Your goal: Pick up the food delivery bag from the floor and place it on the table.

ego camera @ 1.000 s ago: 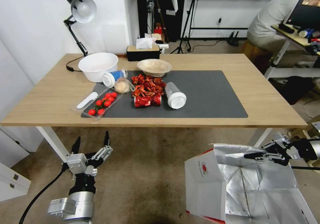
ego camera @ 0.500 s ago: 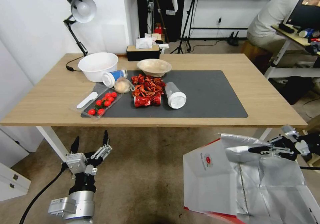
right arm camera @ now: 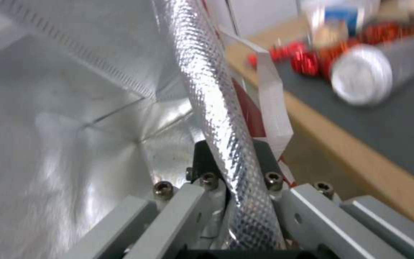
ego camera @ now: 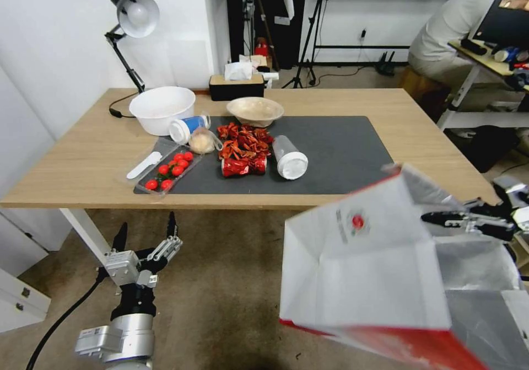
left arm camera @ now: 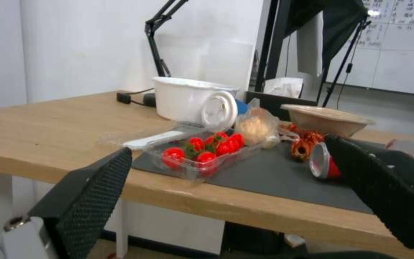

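Right end effector [ego camera: 441, 218] at the right of the head view, level with the counter's near edge, clamped tight on the foil-lined rim of the food delivery bag [ego camera: 374, 271]. Right wrist view confirms: the quilted silver rim [right arm camera: 216, 108] runs straight between the two closed fingers [right arm camera: 202, 158], with the bag's shiny inner walls opening beyond. Bag is off the floor, hanging in the air, tilted, white face with small round red logo [ego camera: 358, 221] turned toward the camera, red underside showing low down. Its upper corner overlaps the front right part of the counter [ego camera: 82, 160] in the head view; whether it touches the edge cannot be told. On the counter, a dark grey mat [ego camera: 341, 155] carries a clear tray of tomatoes [ego camera: 168, 171], a heap of red crayfish shells, a lying clear jar [ego camera: 289, 157] and a beige bowl [ego camera: 254, 110]; a white bowl [ego camera: 161, 108] sits beside the mat. Left end effector [ego camera: 144, 237] parked low, in front of the counter's left leg, fingers spread wide, gripping nothing; left wrist view looks between its two black pads [left arm camera: 92, 194] at the tomato tray.
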Robot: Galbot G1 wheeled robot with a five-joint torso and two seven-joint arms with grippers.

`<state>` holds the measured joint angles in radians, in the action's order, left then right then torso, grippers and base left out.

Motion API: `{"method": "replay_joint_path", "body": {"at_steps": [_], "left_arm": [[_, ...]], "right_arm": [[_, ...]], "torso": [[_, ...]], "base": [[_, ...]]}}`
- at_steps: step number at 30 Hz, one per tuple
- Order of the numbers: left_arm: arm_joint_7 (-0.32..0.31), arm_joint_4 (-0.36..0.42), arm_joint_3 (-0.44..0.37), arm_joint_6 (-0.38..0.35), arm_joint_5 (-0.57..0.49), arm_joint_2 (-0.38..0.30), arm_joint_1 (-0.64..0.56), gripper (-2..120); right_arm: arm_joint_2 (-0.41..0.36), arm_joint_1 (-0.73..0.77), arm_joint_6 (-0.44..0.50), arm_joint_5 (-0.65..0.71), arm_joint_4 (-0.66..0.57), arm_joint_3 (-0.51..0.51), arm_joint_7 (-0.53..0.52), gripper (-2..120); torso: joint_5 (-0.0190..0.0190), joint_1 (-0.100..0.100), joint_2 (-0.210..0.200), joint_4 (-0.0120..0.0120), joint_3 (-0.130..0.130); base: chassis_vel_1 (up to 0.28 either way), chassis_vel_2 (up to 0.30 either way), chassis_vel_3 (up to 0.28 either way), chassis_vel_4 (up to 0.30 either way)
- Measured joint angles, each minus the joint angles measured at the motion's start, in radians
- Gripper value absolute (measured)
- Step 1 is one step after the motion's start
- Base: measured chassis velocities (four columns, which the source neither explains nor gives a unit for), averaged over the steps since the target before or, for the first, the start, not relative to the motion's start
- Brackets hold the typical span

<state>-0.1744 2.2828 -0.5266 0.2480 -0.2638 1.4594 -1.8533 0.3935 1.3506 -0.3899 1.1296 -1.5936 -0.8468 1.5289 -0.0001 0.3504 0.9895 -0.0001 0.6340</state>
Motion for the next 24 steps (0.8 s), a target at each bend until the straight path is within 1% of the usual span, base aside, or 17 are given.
{"method": "replay_joint_path", "body": {"at_steps": [2,6,8,9,10,13,14,16,17,19,20,23,24], "left_arm": [[0.000,0.002,0.000,0.000,0.003,0.002,-0.002,100],[0.000,0.002,0.000,0.000,0.003,0.002,-0.003,100],[0.000,0.004,0.000,0.000,0.006,0.003,-0.005,100],[-0.001,0.004,0.000,0.000,0.009,0.004,-0.008,100],[-0.001,0.004,0.000,0.000,0.009,0.004,-0.008,100],[-0.003,0.005,0.000,0.000,0.013,0.006,-0.010,100],[-0.003,0.005,0.000,0.000,0.013,0.006,-0.010,100],[-0.005,0.005,-0.001,0.000,0.014,0.006,-0.011,100],[-0.005,0.005,-0.001,0.000,0.014,0.006,-0.011,100],[-0.008,0.005,-0.004,0.000,0.014,0.004,-0.010,100],[-0.008,0.005,-0.004,0.000,0.014,0.004,-0.010,100],[-0.011,-0.005,-0.005,-0.003,0.013,0.001,-0.004,100],[-0.011,-0.005,-0.005,-0.003,0.013,0.001,-0.004,100]], "right_arm": [[0.011,0.003,-0.011,0.111,-0.011,-0.009,-0.042,0],[0.016,0.005,-0.013,0.153,-0.016,-0.011,-0.062,0],[0.033,0.010,-0.015,0.257,-0.033,-0.013,-0.122,0],[0.050,0.014,-0.015,0.317,-0.049,-0.014,-0.175,0],[0.050,0.014,-0.015,0.317,-0.049,-0.014,-0.175,0],[0.084,0.015,-0.001,0.380,-0.080,-0.001,-0.278,0],[0.084,0.015,-0.001,0.380,-0.080,-0.001,-0.278,0],[0.103,0.003,0.012,0.409,-0.092,0.018,-0.337,0],[0.103,0.003,0.012,0.409,-0.092,0.018,-0.337,0],[0.119,-0.011,0.024,0.450,-0.103,0.037,-0.397,0],[0.119,-0.011,0.024,0.450,-0.103,0.037,-0.397,0],[0.133,-0.028,0.041,0.525,-0.123,0.051,-0.475,0],[0.133,-0.028,0.041,0.525,-0.123,0.051,-0.475,0]], "torso": [[0.0000,0.000,0.000,0.0000,0.000],[0.0000,0.000,0.000,0.0001,0.000],[0.0000,0.000,0.000,0.0000,0.000],[0.0000,0.000,0.000,0.0000,0.000],[0.0000,0.000,0.000,0.0000,0.000],[0.0000,0.000,-0.001,0.0000,0.000],[0.0000,0.000,-0.001,0.0000,0.000],[0.0000,0.000,-0.001,0.0001,0.000],[0.0000,0.000,-0.001,0.0001,0.000],[0.0001,0.000,-0.001,0.0000,0.000],[0.0001,0.000,-0.001,0.0000,0.000],[-0.0001,0.000,-0.001,0.0001,0.000],[-0.0001,0.000,-0.001,0.0001,0.000]], "base": [[0.000,0.000,0.000,0.000],[0.000,0.000,0.000,0.000],[0.000,0.000,0.000,0.000],[0.000,0.000,0.000,0.000],[0.000,0.000,0.000,0.000],[0.000,0.000,0.000,0.000],[0.000,0.000,0.000,0.000],[0.000,0.000,0.000,0.000],[0.000,0.000,0.000,0.000],[0.000,0.000,0.000,0.000],[0.000,0.000,0.000,0.000],[0.000,0.000,0.000,0.000],[0.000,0.000,0.000,0.000]]}}
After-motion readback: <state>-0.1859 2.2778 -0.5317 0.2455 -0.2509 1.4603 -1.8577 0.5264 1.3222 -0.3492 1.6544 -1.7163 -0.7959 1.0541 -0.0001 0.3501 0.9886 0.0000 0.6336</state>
